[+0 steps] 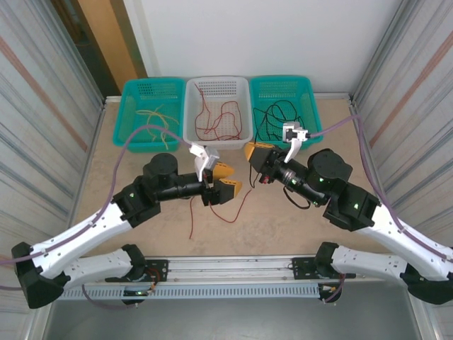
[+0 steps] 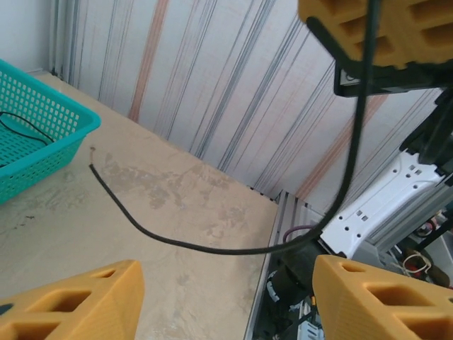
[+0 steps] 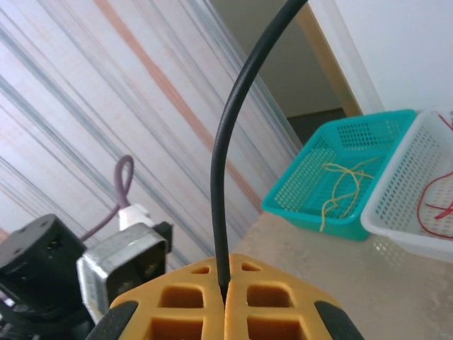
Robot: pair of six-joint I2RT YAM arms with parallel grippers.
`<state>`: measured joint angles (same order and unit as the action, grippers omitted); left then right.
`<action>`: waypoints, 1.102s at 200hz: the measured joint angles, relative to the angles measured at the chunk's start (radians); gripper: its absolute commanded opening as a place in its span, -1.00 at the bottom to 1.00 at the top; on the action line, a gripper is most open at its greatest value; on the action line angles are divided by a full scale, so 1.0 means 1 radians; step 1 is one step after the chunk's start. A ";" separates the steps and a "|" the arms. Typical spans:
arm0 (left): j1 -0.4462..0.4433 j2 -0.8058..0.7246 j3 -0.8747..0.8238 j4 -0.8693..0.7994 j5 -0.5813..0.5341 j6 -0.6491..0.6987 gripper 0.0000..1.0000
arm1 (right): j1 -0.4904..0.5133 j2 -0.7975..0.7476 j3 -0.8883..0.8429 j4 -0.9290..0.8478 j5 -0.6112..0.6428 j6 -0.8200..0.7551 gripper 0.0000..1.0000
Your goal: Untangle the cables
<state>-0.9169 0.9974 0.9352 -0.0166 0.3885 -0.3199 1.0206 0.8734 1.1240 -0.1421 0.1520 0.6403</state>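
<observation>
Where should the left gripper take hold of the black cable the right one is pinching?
Probably the stretch of the black cable hanging in the air, close to the right gripper. Bring the left gripper forward, toward the right one, fingers across the strand: there it hangs free above the tabletop, while toward the right gripper it rises in a free curve.

Pinching a black cable between the pressed-together fingers of the right gripper. Rising straight off the fingertips, then arching up and away rightward. Ahead and right of the fingers: teal basket holding yellowish-tan cables; just beside it, farther right, white basket with red cable. Left of the fingers, lilac hose.
</observation>
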 measured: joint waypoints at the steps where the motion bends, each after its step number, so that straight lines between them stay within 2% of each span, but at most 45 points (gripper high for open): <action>1: 0.000 0.002 0.001 0.000 0.000 0.001 0.24 | 0.000 0.000 0.000 0.000 0.000 0.002 -1.00; 57: 0.000 0.054 0.025 0.008 0.030 0.014 0.04 | 0.000 0.044 0.000 0.018 -0.023 0.015 -1.00; 132: 0.000 0.020 0.034 0.014 0.057 0.014 0.02 | 0.000 0.060 0.000 0.018 -0.026 0.018 -1.00; 166: 0.000 0.012 0.043 0.011 0.056 0.016 -0.34 | 0.000 0.062 0.000 0.018 -0.026 0.033 -1.00; 220: 0.000 0.042 0.067 -0.002 0.054 0.020 -0.62 | 0.000 0.066 -0.004 0.018 -0.026 0.034 -1.00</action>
<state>-0.9169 1.0397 1.0023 -0.0189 0.4427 -0.2996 1.0206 0.9394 1.1198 -0.1242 0.1265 0.6739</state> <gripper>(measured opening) 0.208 0.047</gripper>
